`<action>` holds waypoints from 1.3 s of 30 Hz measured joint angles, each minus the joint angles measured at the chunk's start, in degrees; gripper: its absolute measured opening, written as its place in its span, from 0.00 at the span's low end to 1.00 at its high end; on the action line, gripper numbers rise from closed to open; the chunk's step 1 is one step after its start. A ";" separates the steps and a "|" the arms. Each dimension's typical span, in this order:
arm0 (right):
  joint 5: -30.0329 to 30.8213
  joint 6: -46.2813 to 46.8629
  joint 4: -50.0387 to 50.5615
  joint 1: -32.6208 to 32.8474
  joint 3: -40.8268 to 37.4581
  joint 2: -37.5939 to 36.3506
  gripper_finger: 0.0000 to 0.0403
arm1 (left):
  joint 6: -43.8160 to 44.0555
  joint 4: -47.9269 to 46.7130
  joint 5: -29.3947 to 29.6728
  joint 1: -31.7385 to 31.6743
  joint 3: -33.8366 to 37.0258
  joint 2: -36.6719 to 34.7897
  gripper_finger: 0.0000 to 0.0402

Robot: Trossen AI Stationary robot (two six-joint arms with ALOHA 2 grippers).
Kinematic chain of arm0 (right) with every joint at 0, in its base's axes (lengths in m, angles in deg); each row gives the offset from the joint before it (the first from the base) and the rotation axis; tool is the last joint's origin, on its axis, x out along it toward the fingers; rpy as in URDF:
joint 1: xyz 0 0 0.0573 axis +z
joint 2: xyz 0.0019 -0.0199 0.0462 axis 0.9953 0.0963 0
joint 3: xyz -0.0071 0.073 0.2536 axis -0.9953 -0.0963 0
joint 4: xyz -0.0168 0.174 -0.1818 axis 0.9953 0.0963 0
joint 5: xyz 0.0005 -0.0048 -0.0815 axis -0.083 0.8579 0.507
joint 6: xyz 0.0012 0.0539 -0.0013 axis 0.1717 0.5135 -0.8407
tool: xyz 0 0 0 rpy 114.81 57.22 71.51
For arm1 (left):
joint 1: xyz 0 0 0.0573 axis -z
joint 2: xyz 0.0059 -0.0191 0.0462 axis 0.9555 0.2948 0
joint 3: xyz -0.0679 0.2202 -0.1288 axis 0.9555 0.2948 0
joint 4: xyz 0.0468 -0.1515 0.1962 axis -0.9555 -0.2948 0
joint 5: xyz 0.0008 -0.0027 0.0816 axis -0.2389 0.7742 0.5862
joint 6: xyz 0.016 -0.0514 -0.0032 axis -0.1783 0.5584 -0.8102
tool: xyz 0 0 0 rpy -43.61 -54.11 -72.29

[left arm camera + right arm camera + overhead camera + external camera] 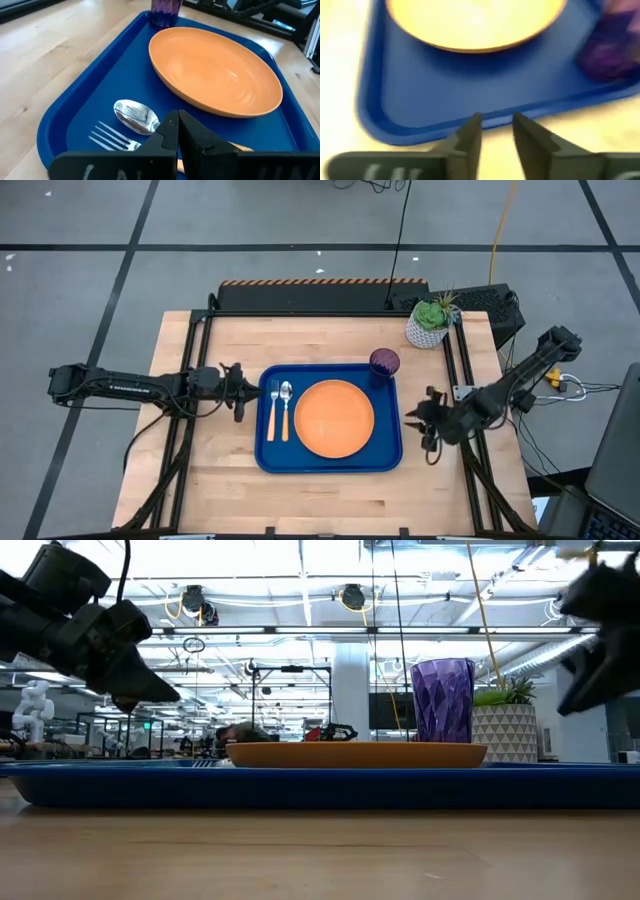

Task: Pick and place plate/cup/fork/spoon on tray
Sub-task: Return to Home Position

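The blue tray (330, 460) lies in the middle of the table. On it rest the orange plate (334, 418), the purple cup (384, 362) at its far right corner, and the fork (271, 410) and silver spoon (286, 405) side by side at its left. My left gripper (243, 392) is shut and empty just off the tray's left rim; in its wrist view (177, 120) the fingertips meet above the spoon (136, 116) and fork (112, 138). My right gripper (418, 420) hovers off the tray's right rim, fingers slightly apart (496, 120), empty.
A white pot with a green plant (432, 320) stands at the table's far right corner, behind the cup. Black frame rails (455, 370) run along the table's left and right sides. Bare wood lies along the near edge (330, 505).
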 joint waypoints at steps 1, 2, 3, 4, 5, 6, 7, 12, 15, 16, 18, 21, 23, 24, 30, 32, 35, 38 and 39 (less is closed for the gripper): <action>-1.05 -1.00 -3.55 -0.29 -2.82 -2.36 0.21 | 0.00 -0.10 0.00 0.00 0.00 0.00 0.01; -2.04 -2.35 -7.27 -0.69 -5.69 -4.71 0.14 | 0.01 -0.10 0.00 0.00 0.00 0.00 0.01; -2.99 -4.18 -10.69 -1.22 -8.33 -6.82 0.08 | 0.00 -0.09 0.00 0.00 0.00 0.00 0.01; -3.55 -6.09 -13.89 -1.80 -10.58 -8.71 0.04 | -0.04 0.05 0.00 0.00 0.00 0.00 0.01; -4.32 -7.57 -16.48 -2.54 -12.42 -10.47 0.03 | -0.22 0.33 0.00 0.00 0.00 0.00 0.01; -4.66 -8.66 -17.96 -3.30 -13.82 -12.18 0.02 | -0.53 0.67 0.01 0.00 0.00 0.00 0.01; -4.83 -9.61 -18.96 -4.09 -14.55 -13.65 0.02 | -0.71 1.05 0.02 0.00 0.00 0.00 0.01; -7.86 -17.87 -19.85 -8.54 -15.62 -18.53 0.00 | -1.42 3.24 0.02 -0.22 0.00 0.00 0.01; -11.76 -23.58 -22.31 -11.96 -15.69 -20.55 0.00 | -1.64 3.33 0.01 -1.03 0.00 0.00 0.01; -13.12 -24.80 -22.61 -13.34 -15.72 -21.18 0.00 | -1.87 3.34 -0.04 -1.35 0.00 0.00 0.01; -16.16 -26.13 -22.64 -15.94 -15.75 -22.14 0.00 | -2.51 3.37 -1.02 -1.99 0.00 0.00 0.01; -20.64 -27.32 -22.79 -19.79 -15.81 -23.02 0.00 | -3.57 3.39 -3.49 -2.81 0.00 0.00 0.01; -23.08 -28.42 -23.47 -22.21 -15.86 -23.42 0.00 | -4.66 3.32 -4.63 -3.27 0.00 0.00 0.01; -24.26 -29.13 -23.92 -23.33 -15.89 -23.47 0.00 | -5.29 3.07 -4.87 -3.50 0.00 0.00 0.01; -29.92 -30.72 -24.31 -29.63 -16.10 -24.04 0.00 | -6.67 -0.53 -5.19 -5.19 0.00 -0.27 0.01; -31.21 -30.75 -24.87 -31.33 -16.38 -24.49 0.00 | -7.34 -0.48 -6.10 -5.39 0.00 -0.78 0.01; -31.94 -30.77 -25.81 -33.54 -17.06 -25.58 0.00 | -8.73 -0.58 -6.43 -5.92 0.00 -2.72 0.01; -36.00 -30.93 -30.09 -35.71 -18.25 -26.84 0.00 | -9.57 -2.64 -6.46 -6.72 0.00 -5.37 0.01; -37.46 -30.84 -31.22 -36.46 -18.47 -27.10 0.00 | -9.60 -3.77 -6.45 -6.98 0.00 -6.35 0.01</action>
